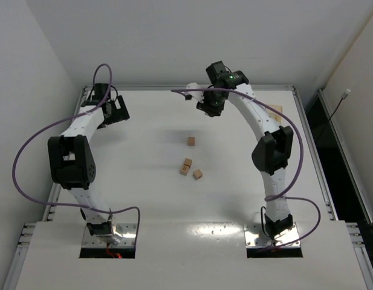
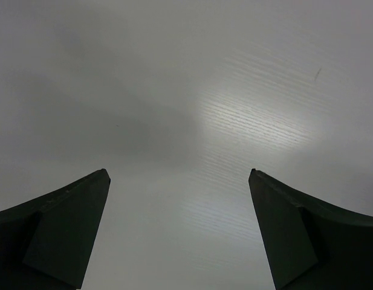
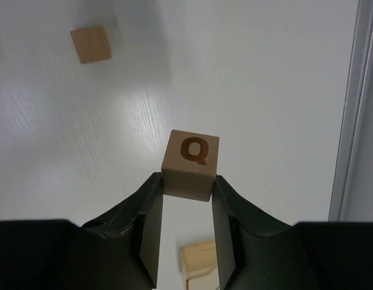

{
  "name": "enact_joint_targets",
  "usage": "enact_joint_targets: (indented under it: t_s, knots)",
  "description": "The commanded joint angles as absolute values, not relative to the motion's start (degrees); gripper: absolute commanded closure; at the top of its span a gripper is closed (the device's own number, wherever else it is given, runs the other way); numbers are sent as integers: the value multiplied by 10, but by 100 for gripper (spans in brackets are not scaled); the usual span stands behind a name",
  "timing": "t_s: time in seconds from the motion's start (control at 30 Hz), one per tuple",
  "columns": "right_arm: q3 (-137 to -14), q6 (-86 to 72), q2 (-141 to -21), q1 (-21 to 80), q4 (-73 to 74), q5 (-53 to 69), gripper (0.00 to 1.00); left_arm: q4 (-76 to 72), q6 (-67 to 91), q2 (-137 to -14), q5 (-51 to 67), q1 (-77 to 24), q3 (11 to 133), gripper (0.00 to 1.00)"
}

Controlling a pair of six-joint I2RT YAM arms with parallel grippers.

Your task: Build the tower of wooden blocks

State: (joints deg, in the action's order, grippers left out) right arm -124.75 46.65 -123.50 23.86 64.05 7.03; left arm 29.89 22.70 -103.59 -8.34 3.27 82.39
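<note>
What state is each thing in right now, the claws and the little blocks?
Left gripper: open wide, empty.
Right gripper: shut on the Q block.
Q block: gripped by two opposite sides, letter face showing.
Loose wood blocks: lying on the table, ungripped.

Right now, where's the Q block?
Right wrist view: the Q block is clamped in the right gripper. From above, that gripper is at the table's far centre-right, beyond the four loose cubes.
</note>
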Motion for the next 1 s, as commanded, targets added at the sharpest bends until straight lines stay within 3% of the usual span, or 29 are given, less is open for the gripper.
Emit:
enact_joint_targets:
  t_s: [0.0, 0.5, 0.73, 0.77, 0.87, 0.97]
  knots:
    - [-1343, 533, -1291, 244, 754, 122, 100, 286, 219, -1002, -38, 42, 824, 0]
    - [-1354, 541, -1321, 279, 761, 111, 100, 280, 200, -1023, 62, 48, 812, 1]
    - [-1308, 475, -1289, 258, 716, 116, 100, 264, 200, -1029, 69, -54, 758, 38]
    - [-1293, 465, -1280, 258, 709, 116, 100, 264, 200, -1023, 69, -76, 758, 49]
    - [-1241, 457, -1246, 245, 688, 122, 100, 258, 200, -1023, 74, -99, 758, 65]
    - [-1242, 439, -1252, 238, 688, 122, 100, 258, 205, -1029, 79, -105, 765, 67]
